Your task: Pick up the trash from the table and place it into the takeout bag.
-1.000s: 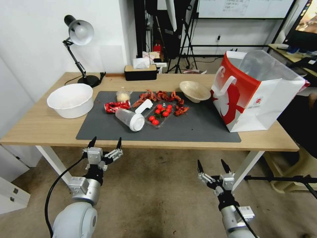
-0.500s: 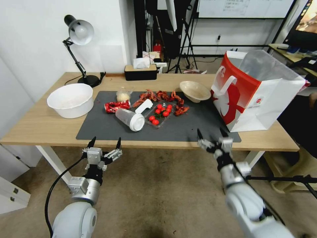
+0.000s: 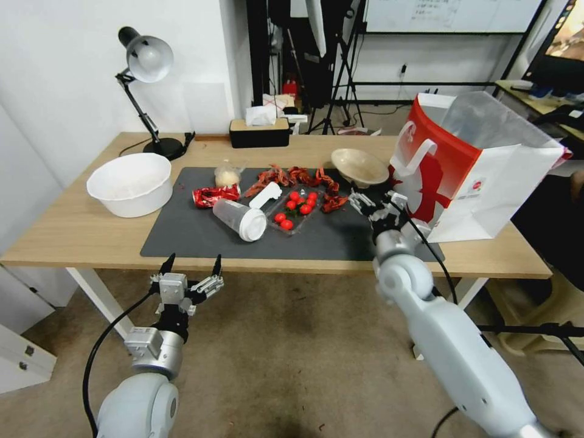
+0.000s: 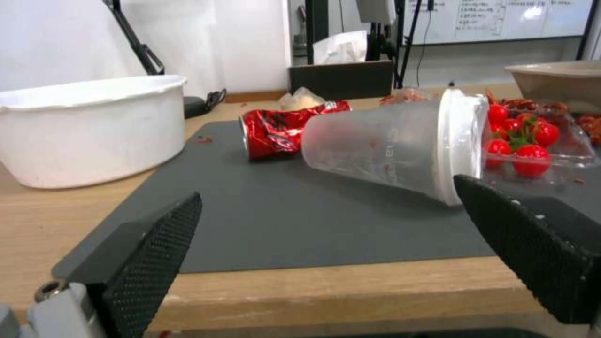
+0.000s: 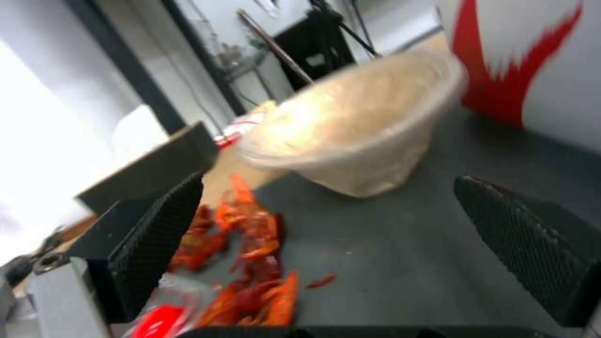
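Within a second the right tool (image 3: 372,202) had risen from below the light-wood bench (image 3: 73,231) to the dark mat, fingers apart, just before the beige shallow bowl (image 3: 359,166) beside the red-and-white paper takeout bag (image 3: 486,188); a grasp looked imminent. The left tool (image 3: 190,266) hung parked, fingers apart.

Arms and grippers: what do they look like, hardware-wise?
Both arms have smooth light-grey shells with silver metal wrist joints. A black cable loops out beside each. The left gripper and right gripper are silver-bodied with two black fingers tapering to points; the finger pads are black with a fine diamond-knurled texture.
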You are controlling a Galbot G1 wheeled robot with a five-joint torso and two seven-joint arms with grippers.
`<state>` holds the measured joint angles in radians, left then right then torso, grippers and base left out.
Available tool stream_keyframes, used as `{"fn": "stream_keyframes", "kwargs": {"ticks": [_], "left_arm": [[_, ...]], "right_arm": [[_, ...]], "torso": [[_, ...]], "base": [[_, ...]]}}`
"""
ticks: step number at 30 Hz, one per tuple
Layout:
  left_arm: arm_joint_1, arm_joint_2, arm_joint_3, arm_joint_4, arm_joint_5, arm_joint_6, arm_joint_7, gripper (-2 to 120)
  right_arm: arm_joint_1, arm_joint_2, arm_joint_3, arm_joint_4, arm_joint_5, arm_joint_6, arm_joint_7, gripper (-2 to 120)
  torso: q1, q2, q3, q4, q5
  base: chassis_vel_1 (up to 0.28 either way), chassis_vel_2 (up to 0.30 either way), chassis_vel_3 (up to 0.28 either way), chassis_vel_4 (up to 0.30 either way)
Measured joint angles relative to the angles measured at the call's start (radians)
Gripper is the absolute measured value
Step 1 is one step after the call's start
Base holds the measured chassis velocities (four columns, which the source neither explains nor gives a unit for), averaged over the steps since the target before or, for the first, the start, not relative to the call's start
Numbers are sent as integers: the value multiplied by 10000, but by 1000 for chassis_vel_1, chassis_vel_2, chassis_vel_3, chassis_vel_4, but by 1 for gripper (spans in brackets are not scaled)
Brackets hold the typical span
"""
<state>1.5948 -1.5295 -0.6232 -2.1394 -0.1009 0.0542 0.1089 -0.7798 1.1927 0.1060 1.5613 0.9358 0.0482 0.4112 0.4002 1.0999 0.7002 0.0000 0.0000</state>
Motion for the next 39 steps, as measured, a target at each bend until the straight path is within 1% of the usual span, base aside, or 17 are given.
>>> {"fn": "stream_keyframes", "kwargs": {"ticks": [2, 3, 6, 19, 30, 32, 36, 38, 39], "left_arm": [[-11, -14, 0, 17, 0, -2, -2, 100], [-11, -14, 0, 17, 0, -2, -2, 100], [-12, -35, 7, 75, 5, -17, -3, 100], [7, -15, -16, 99, 11, -91, -11, 100], [73, -14, -19, 100, 11, -195, -13, 100], [76, -33, -10, 87, 16, -216, -14, 100], [83, -76, 17, 26, 17, -220, -15, 100], [92, -115, 56, -20, 16, -220, -15, 100], [92, -123, 65, -22, 16, -220, -15, 100]], "right_arm": [[388, 200, -57, -660, 217, 136, 75, 100], [388, 200, -57, -660, 217, 136, 75, 100], [790, 465, -47, -1173, 500, 210, 128, 100], [1205, 1022, 170, -1603, 665, 232, 202, 100], [1471, 1201, 476, -1808, 766, 233, 392, 93], [1479, 1195, 485, -1846, 766, 218, 427, 87], [1476, 1174, 485, -1860, 754, 190, 454, 83], [1475, 1173, 499, -1924, 739, 169, 488, 78], [1480, 1175, 511, -1945, 735, 165, 497, 73]], "torso": [[0, 0, 0, -1, -1], [0, 0, 0, -1, -1], [0, -1, -1, 0, -1], [-1, 0, -1, 0, -1], [-3, 2, -2, -1, 0], [-2, 2, -2, 0, 1], [-2, 2, -2, 0, 0], [-2, 1, -2, 0, 1], [-2, 2, -2, -1, 0]], "base": [[0, 0, 0, 0], [0, 0, 0, 0], [0, 0, 0, 0], [0, 0, 0, 0], [0, 0, 0, 0], [0, 0, 0, 0], [0, 0, 0, 0], [0, 0, 0, 0], [0, 0, 0, 0]]}}
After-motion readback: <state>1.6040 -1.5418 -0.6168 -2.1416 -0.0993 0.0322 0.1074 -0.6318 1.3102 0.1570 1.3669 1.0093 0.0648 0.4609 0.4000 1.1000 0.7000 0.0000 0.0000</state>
